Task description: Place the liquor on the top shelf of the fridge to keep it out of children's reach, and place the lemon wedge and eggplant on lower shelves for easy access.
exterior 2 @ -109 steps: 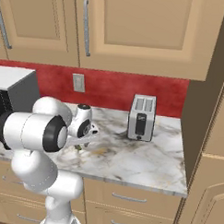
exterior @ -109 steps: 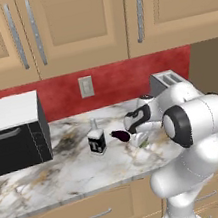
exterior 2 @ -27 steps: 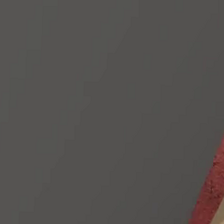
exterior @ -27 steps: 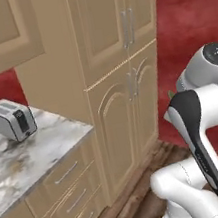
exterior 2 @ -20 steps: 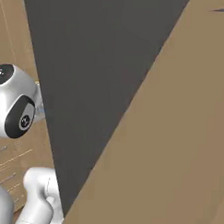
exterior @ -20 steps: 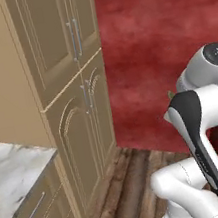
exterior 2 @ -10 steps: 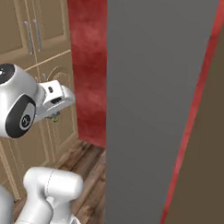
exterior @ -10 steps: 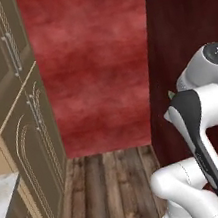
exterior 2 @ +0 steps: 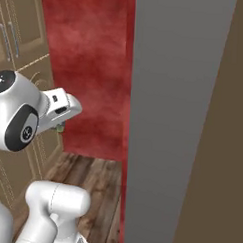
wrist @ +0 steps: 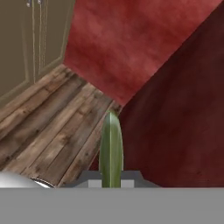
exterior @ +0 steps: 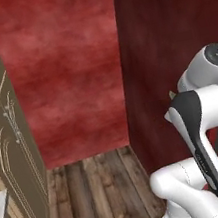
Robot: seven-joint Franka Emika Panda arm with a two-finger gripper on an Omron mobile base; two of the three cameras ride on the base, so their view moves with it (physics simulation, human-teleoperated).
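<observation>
Lemon wedge — a thin yellow-green sliver — stands up between the fingers of the gripper, clamped tight. The hand hangs mid-air above the wooden floor, red wall ahead. Fridge — a tall grey side just right; tan cabinets left.

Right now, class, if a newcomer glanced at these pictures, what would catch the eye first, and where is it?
The deep red wall dominates, rising behind a plank floor. Next comes the slim yellow-green lemon wedge, standing up in the shut end effector at the bottom of the hand view. A broad flat grey panel fills the right of the right base view, with tan cabinets at far left.
</observation>
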